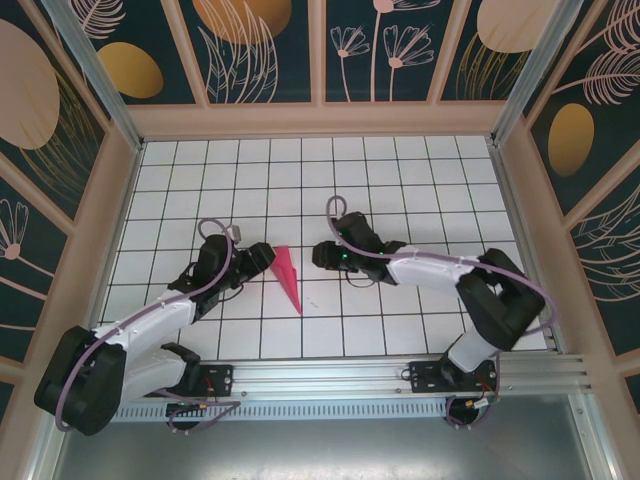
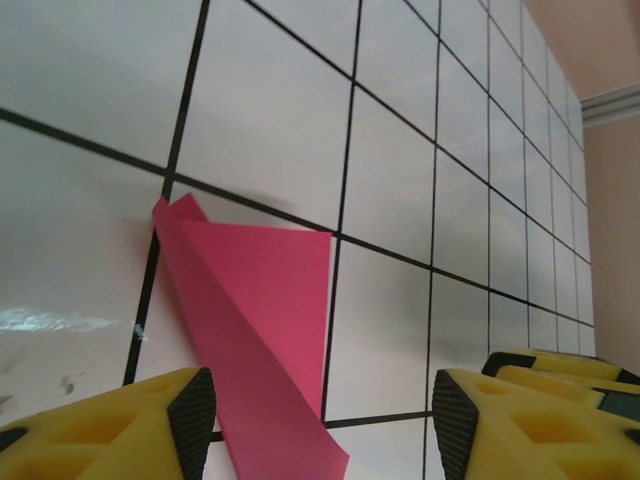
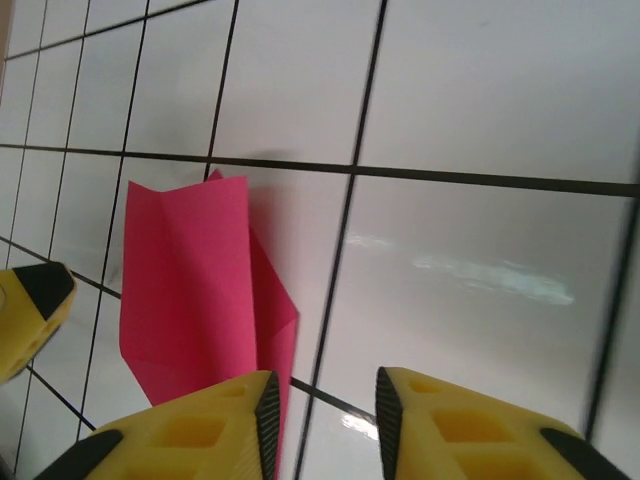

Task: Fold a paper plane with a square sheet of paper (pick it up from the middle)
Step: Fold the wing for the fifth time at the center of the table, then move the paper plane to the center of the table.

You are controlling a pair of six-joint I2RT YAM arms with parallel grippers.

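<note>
The counter [image 1: 400,180] is a white grid of tiles, boxed in on three sides by pale walls [image 1: 320,120] under dark floral panels, with a metal rail [image 1: 350,375] along the near edge where both arm bases sit. The paper plane [image 1: 288,278] lies near the middle of it as a slim red-pink dart, its wide end toward the far wall and its point toward the rail. It lies between the two grippers. The left gripper [image 1: 265,256] is just beside the wide end; in its wrist view the yellow fingers [image 2: 190,415] stand well apart with the left gripper [image 2: 315,410] holding nothing, and the paper plane [image 2: 260,330] lies on the tiles beyond and below them, one flap lifted. The right gripper [image 1: 320,255] is near the other side of the plane. In its own view the right gripper [image 3: 325,410] is partly open over bare tile, gripping nothing, and the paper plane [image 3: 190,280] lies just beyond its left finger. Open tiles surround the plane on every side — widest toward the far wall and the right edge.
</note>
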